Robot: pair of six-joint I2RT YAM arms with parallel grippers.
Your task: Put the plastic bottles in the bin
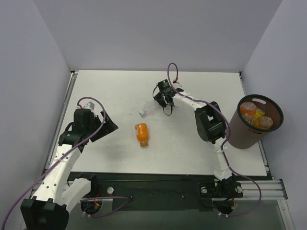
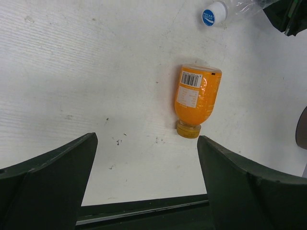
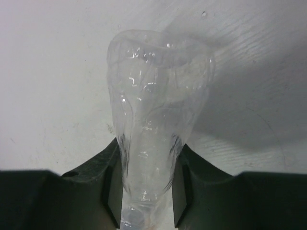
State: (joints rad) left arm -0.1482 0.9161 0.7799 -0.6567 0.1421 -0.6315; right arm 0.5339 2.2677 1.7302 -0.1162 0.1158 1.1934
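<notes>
The near bottle (image 1: 142, 134) lies centrally, the far bottle (image 1: 148, 109) just behind it; the bin (image 1: 241, 135), far right, holds other bottles (image 1: 256, 118).

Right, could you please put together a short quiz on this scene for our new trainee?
1. Which bottle does the right gripper grip? A) the clear bottle B) an orange one C) a yellow one
2. True or false: the left gripper is open and empty.
3. How does the orange bottle on the table lie?
Key: 1 A. 2 true. 3 on its side, outside the bin, cap toward the near edge.
</notes>
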